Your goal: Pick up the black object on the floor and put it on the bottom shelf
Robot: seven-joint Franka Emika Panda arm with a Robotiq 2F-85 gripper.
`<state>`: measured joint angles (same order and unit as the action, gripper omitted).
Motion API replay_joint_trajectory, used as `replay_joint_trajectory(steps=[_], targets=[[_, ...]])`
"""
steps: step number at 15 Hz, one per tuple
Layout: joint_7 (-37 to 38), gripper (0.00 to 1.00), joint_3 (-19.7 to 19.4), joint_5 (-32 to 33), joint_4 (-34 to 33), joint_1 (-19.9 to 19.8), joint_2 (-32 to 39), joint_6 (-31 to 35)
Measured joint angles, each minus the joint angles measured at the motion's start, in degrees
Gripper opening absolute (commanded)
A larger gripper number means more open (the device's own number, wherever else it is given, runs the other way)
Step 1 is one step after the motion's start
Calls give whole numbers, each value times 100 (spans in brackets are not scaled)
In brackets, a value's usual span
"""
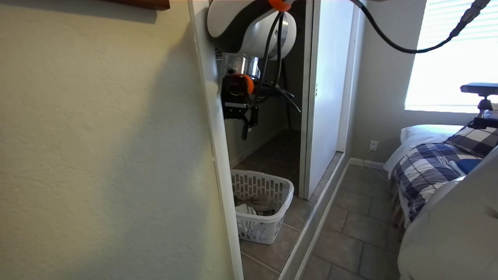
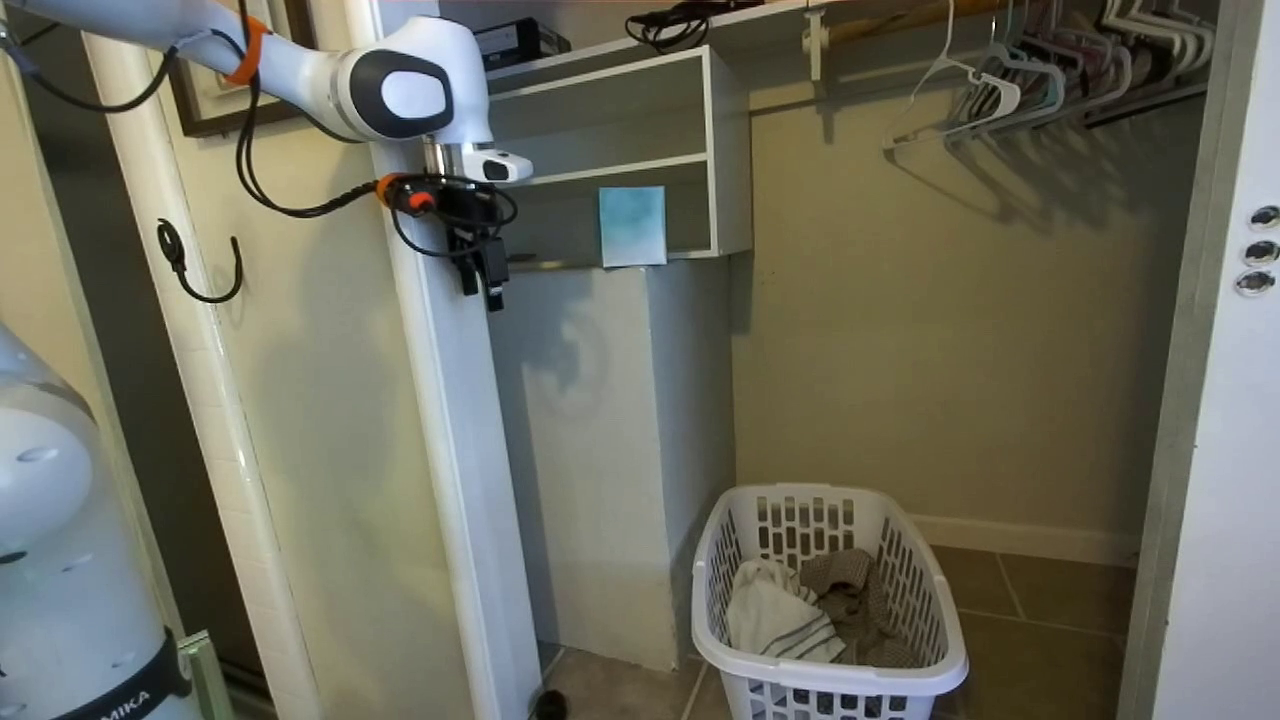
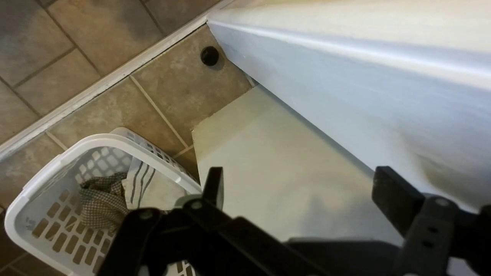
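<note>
The black object is a small, dark, round-looking item on the tiled floor by the door frame in the wrist view. It also shows at the bottom edge of an exterior view, partly cut off. My gripper is open, with nothing between its fingers, high above the floor and well apart from the black object. It also shows in both exterior views, pointing down by the closet frame and beside the shelves. The bottom shelf is the lower compartment of the white shelf unit; a blue-green card stands at its front.
A white lattice laundry basket with cloths stands on the closet floor, also in the wrist view. The white closet frame and a boxed-out wall are near the gripper. A sliding door and hangers are farther off.
</note>
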<state>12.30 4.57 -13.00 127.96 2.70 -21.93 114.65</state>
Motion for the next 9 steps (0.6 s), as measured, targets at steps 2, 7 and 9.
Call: replay_joint_trajectory(steps=[2, 7, 9], targets=[[0, 100, 0, 0, 0, 0, 0, 0], [-38, 100, -56, -5, 6, -12, 2, -6], [-247, 100, -256, -7, 48, -61, 5, -12]])
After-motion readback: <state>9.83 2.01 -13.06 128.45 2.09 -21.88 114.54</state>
